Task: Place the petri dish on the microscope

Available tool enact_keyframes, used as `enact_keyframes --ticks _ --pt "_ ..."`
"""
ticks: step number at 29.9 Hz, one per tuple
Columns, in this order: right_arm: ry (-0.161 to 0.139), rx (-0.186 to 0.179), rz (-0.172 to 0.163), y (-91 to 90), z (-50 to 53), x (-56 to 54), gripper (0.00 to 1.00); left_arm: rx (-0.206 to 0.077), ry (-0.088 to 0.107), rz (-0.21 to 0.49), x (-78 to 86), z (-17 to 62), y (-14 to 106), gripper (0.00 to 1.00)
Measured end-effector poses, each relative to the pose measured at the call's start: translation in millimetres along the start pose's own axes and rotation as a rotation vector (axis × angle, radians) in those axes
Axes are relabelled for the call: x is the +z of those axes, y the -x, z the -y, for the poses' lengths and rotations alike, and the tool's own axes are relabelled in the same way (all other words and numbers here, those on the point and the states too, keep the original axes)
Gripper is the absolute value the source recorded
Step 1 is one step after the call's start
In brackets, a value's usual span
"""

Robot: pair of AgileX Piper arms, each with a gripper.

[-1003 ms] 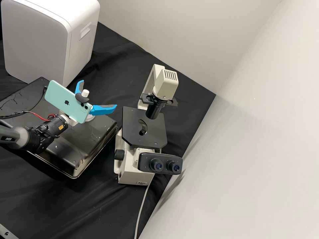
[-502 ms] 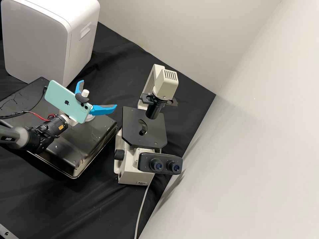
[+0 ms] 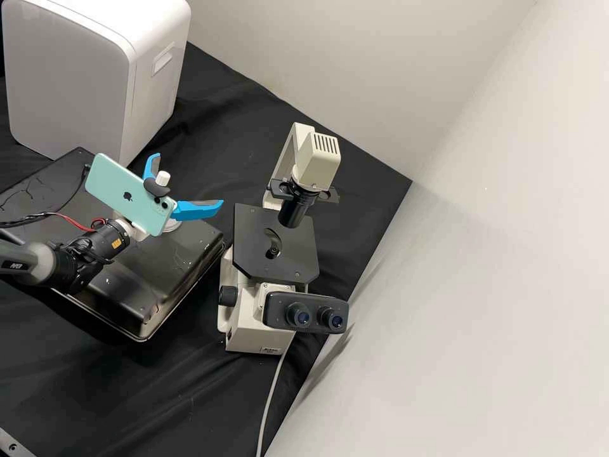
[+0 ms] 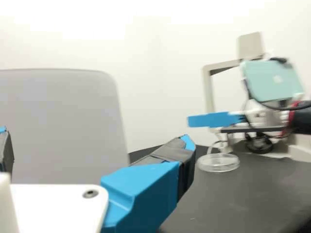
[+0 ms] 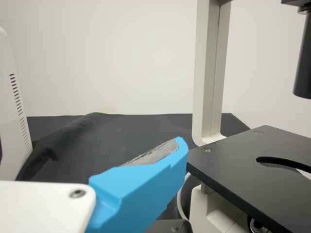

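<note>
Small print on the foot of the microscope (image 3: 279, 273) and on the arm's sleeve at the left edge of the high view is too small to read. The teal phone (image 3: 130, 193) strapped to that arm carries a logo on its back.

The petri dish (image 4: 218, 161), clear and shallow with its lid on, lies flat on the glossy black slab (image 3: 158, 273) at left centre of the high view. Whether it holds anything cannot be made out. It sits directly under the right claw (image 3: 188, 180), whose two blue fingers are spread wide and grip nothing. The microscope stands just right of the slab, at centre frame, and its black stage (image 3: 274, 244) is bare. The right wrist view shows the stage edge close to one blue finger.

The left claw (image 4: 95, 136) is also spread apart and looks across the bench (image 3: 127, 393) toward the dish, with the white cabinet (image 3: 89, 70) of the upper left beside it.

Across the last second the high view is unchanged: arm, dish and microscope are all where they were.
</note>
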Motion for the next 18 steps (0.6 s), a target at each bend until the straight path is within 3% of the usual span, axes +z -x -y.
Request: enact_keyframes --ticks 4,7,10,12,18 --pt "0.000 0.000 0.000 0.0 0.0 0.0 1.00 -0.004 -0.033 0.042 7.7 0.9 0.2 1.00" --pt "0.000 0.000 0.000 0.0 0.0 0.0 1.00 -0.006 -0.037 0.056 11.5 1.4 0.5 1.00" --pt "0.000 0.000 0.000 0.0 0.0 0.0 1.00 -0.013 -0.027 0.042 12.8 2.9 0.3 1.00" --pt "0.000 0.000 0.000 0.0 0.0 0.0 1.00 -0.033 -0.016 0.037 13.8 6.4 -0.5 1.00" --pt "0.000 0.000 0.000 0.0 0.0 0.0 1.00 -0.097 -0.022 0.046 17.6 18.0 -2.9 1.00"
